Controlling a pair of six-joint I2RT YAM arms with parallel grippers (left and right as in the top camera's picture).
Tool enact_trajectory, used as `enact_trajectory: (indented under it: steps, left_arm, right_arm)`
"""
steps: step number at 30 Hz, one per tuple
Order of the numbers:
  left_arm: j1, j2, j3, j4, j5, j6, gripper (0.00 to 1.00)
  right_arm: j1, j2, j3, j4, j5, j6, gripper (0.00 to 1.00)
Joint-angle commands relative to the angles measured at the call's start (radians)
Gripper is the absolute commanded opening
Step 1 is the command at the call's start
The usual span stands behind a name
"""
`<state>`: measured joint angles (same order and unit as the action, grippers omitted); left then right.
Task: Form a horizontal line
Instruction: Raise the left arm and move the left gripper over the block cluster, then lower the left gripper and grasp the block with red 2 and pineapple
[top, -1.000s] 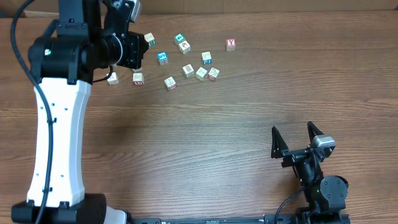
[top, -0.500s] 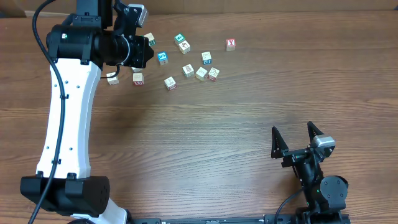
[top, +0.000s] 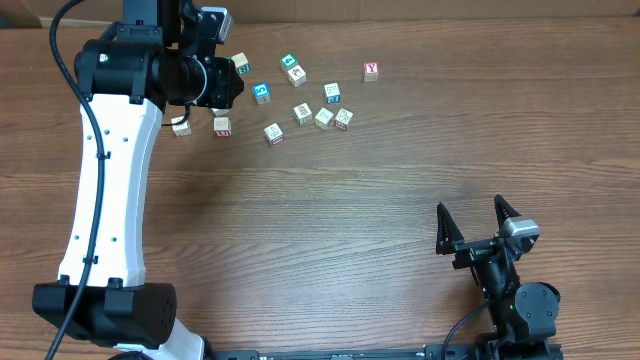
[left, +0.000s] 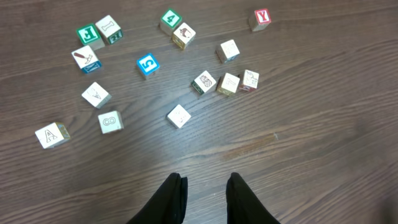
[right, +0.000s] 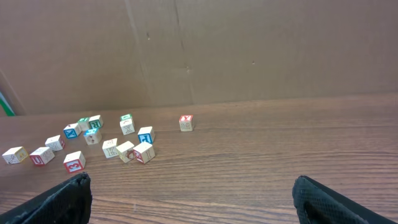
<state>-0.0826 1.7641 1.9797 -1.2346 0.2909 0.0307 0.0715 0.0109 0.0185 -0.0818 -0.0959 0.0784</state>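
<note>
1. Small letter cubes (top: 262, 93) lie scattered near the far edge of the counter (top: 330, 230), left of centre
2. The red Y cube (top: 371, 71) stands alone, apart from a short row of three cubes (top: 323, 118)
3. The left fingers (left: 176, 196) hover released and empty, just beside the scatter
4. The right fingers (top: 444, 228) are spread wide and empty, near the near-right corner

The tabletop (top: 380, 200) is showing matt, grained brown wood; the cubes (left: 179, 116) are looking like pale, smooth wood with printed faces
</note>
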Motion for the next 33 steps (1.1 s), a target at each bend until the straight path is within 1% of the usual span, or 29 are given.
enact_trajectory:
  steps: [1,5,7,9,10,11,13,17,21,27,31,33]
  left_arm:
    - [0.004,0.003,0.025,0.013,-0.014,-0.033,0.25]
    - [0.004,0.003,0.025,0.019,-0.074,-0.105,0.30]
    - [0.003,0.007,0.025,0.019,-0.113,-0.151,0.37]
    - [0.003,0.014,0.025,0.021,-0.118,-0.173,0.42]
    - [0.002,0.027,0.025,0.024,-0.118,-0.190,0.47]
    - [0.002,0.033,0.025,0.024,-0.118,-0.195,0.50]
    - [-0.002,0.056,0.025,0.023,-0.118,-0.197,0.51]
    - [-0.023,0.115,0.025,0.024,-0.118,-0.205,0.56]
    - [-0.060,0.185,0.025,0.034,-0.119,-0.211,0.63]
    - [-0.111,0.285,0.025,0.053,-0.122,-0.220,0.64]
    - [-0.137,0.336,0.025,0.106,-0.123,-0.271,0.64]
    - [-0.155,0.361,0.025,0.139,-0.127,-0.271,0.63]
  right_arm:
    - [-0.008,-0.008,-0.010,0.004,0.013,-0.001,1.00]
    - [-0.008,-0.008,-0.010,0.004,0.013,-0.001,1.00]
    - [-0.008,-0.008,-0.010,0.004,0.013,-0.001,1.00]
    - [-0.008,-0.008,-0.010,0.004,0.013,-0.001,1.00]
    - [-0.008,-0.008,-0.010,0.004,0.013,-0.001,1.00]
    - [-0.008,-0.008,-0.010,0.005,0.013,-0.001,1.00]
    - [-0.008,-0.008,-0.010,0.004,0.013,-0.001,1.00]
    - [-0.008,-0.008,-0.010,0.004,0.013,-0.001,1.00]
    - [-0.008,-0.008,-0.010,0.004,0.013,-0.001,1.00]
    - [-0.008,-0.008,-0.010,0.004,0.013,-0.001,1.00]
    - [-0.008,-0.008,-0.010,0.004,0.013,-0.001,1.00]
    - [-0.008,-0.008,-0.010,0.004,0.013,-0.001,1.00]
